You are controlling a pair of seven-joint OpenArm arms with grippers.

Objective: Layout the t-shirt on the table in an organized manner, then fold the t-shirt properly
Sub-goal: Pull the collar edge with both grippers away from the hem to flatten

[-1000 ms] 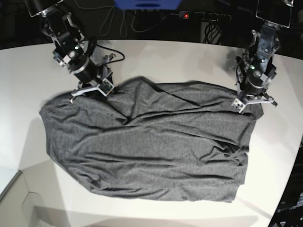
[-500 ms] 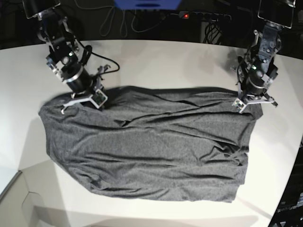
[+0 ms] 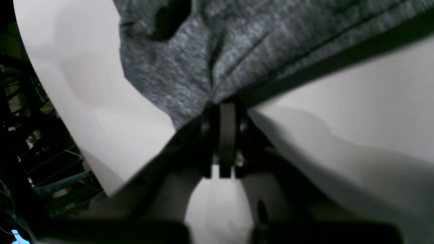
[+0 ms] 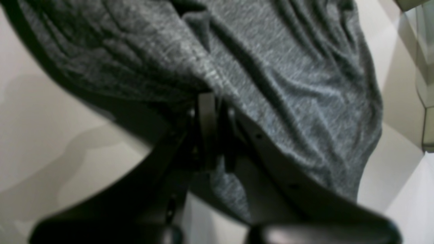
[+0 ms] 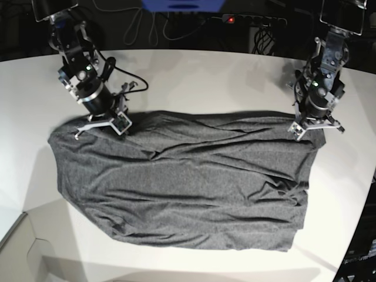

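The dark grey t-shirt [image 5: 182,182] is lying spread out wide on the white table [image 5: 205,76], with many soft wrinkles running across it. The right gripper [image 5: 101,124] is sitting at the shirt's far edge on the left side of the base view, and its fingers [image 4: 207,112] are squeezing together on a pinch of the grey cloth [image 4: 271,74]. The left gripper [image 5: 315,127] is sitting at the shirt's far corner on the other side, and its fingers [image 3: 226,135] are pressing together on the cloth's edge [image 3: 190,67] too. The edge between the two grippers is looking almost straight. The near part of the shirt is resting flat on the table, close to the front edge. A black cable [image 5: 120,73] is looping out from the right arm beside its gripper.
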